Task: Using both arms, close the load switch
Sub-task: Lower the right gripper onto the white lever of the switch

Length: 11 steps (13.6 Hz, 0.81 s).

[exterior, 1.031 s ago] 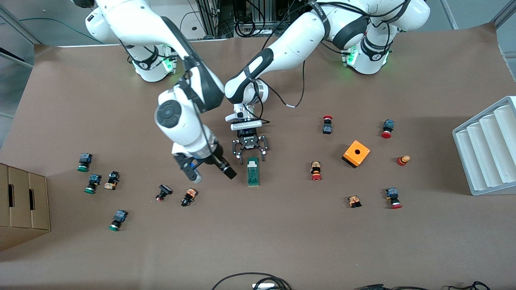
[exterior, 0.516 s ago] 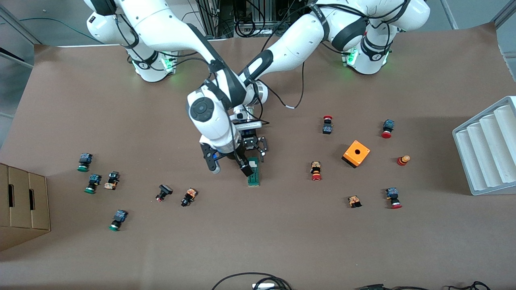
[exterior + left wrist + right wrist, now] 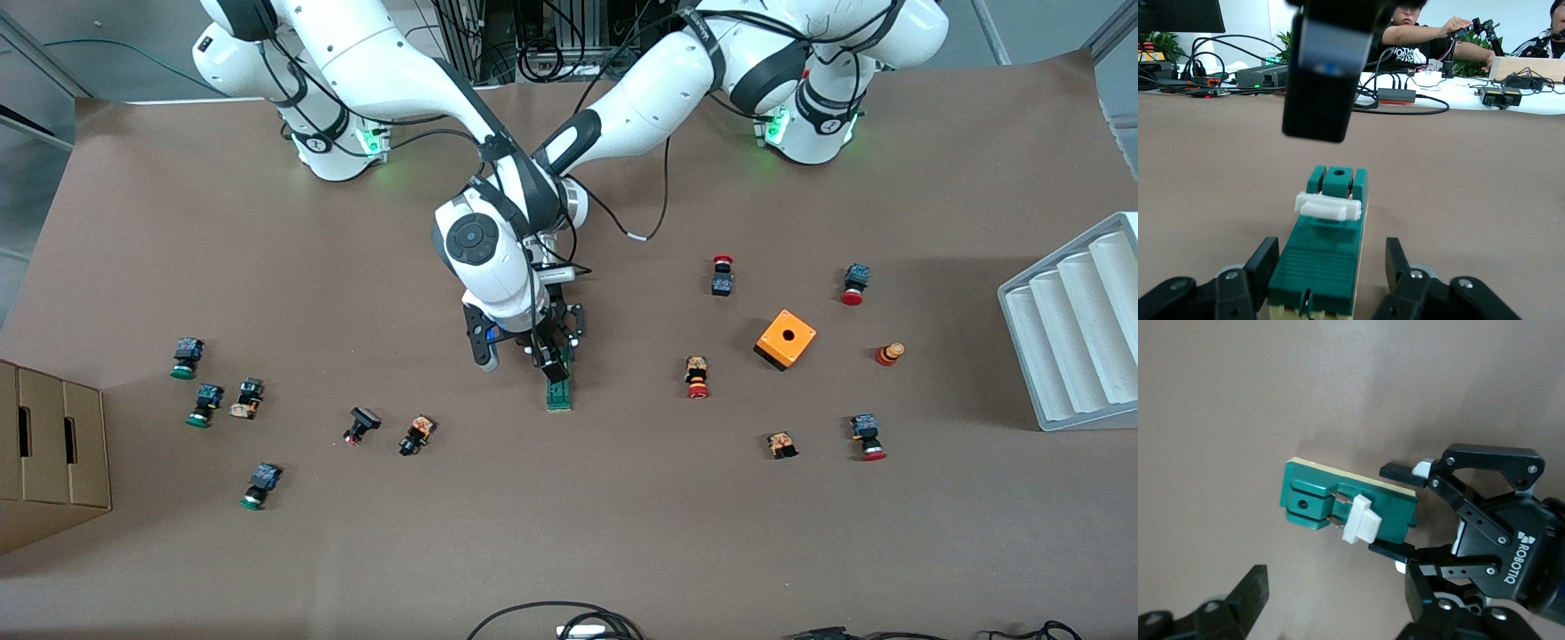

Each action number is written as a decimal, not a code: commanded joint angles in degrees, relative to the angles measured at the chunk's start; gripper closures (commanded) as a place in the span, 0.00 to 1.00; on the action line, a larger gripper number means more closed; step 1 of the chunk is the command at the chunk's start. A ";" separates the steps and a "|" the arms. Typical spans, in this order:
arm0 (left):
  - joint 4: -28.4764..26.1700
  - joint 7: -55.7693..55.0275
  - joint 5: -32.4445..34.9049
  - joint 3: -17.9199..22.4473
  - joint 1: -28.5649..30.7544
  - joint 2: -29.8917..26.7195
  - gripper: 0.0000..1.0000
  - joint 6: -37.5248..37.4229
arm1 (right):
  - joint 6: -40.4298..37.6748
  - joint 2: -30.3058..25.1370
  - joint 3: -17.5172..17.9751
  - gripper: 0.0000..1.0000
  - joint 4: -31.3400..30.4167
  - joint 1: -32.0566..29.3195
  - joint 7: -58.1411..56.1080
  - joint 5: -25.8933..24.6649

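Lying flat on the brown table (image 3: 622, 533) near its middle, one load switch (image 3: 559, 396) is found, with its white tab (image 3: 1361, 519) on the top face. The end of the switch farther from the front camera is straddled by the left gripper (image 3: 1391, 510). One finger is set along each long side. The jaws are held apart and are not clamped: in the left wrist view a gap is seen between the green body and at least one finger.

The right gripper (image 3: 518, 351) is positioned over the same end of the switch, with its jaws spread wide. One of its fingers (image 3: 1321, 73) is seen just above the tab without touching it, and the other is held over bare table toward the right arm's end.

Item count:
- load switch – one
- arms – two, both reaching to the switch
- small pushbuttons – twelve, with six toward the right arm's end (image 3: 206, 404) and six toward the left arm's end (image 3: 696, 377), all well apart from the switch
- orange box (image 3: 786, 339) with a hole – one
- grey ribbed rack (image 3: 1076, 329) – one
- cardboard box (image 3: 44, 453) – one
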 commanded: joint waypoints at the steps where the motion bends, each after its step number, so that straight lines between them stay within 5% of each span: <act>1: 1.73 -0.49 0.80 -0.39 -0.24 1.82 0.27 -1.47 | 2.46 1.90 -0.67 0.13 0.13 1.35 0.71 1.83; 11: 2.61 -0.49 0.80 -0.65 -0.24 2.08 0.42 -1.65 | 6.34 4.72 -0.67 0.24 0.22 1.79 2.65 1.83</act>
